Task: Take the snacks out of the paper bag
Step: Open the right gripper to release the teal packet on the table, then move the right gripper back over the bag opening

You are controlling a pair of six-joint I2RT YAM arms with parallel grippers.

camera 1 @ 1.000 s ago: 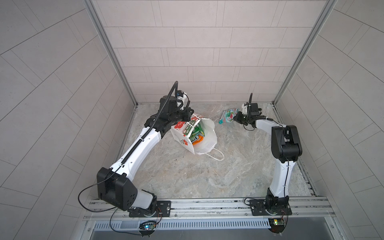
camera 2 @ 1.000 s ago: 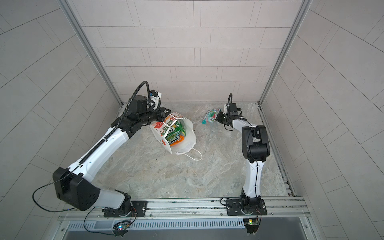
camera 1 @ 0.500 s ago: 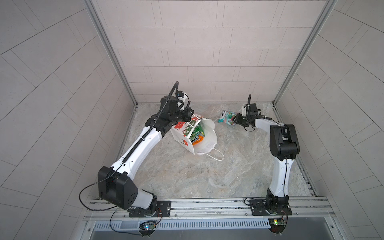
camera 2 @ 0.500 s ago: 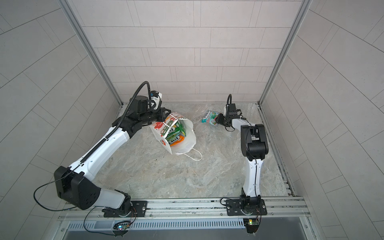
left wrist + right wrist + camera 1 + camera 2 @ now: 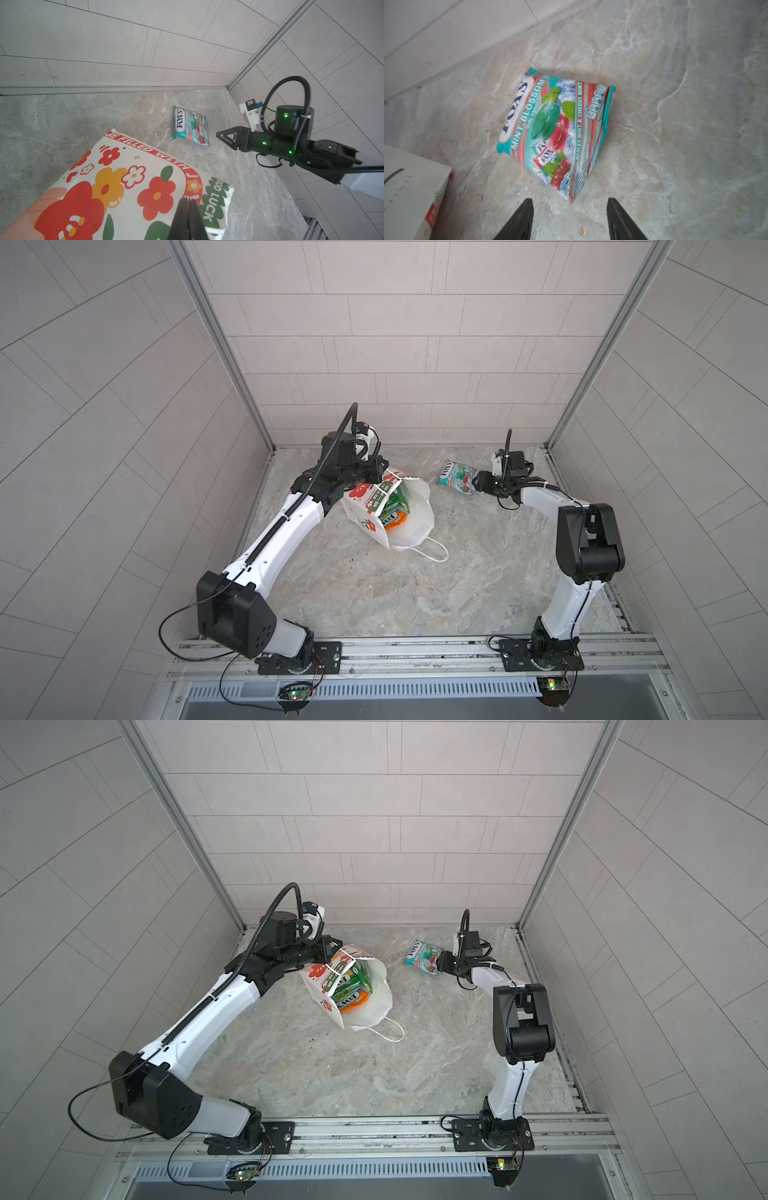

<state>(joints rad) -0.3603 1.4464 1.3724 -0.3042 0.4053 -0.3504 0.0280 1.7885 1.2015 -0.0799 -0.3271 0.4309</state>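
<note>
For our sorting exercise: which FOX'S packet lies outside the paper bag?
The teal-red Mint Blossom packet, on the tabletop; the green ones sit inside the paper bag.

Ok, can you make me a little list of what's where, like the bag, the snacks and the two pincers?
bag: white, flowery, tilted on the table, mouth open
inside: green and orange packets, count unclear
outside: one teal packet flat on the table
left pincer: shut on the bag's rim
right pincer: open, beside the teal packet, holding nothing
</note>
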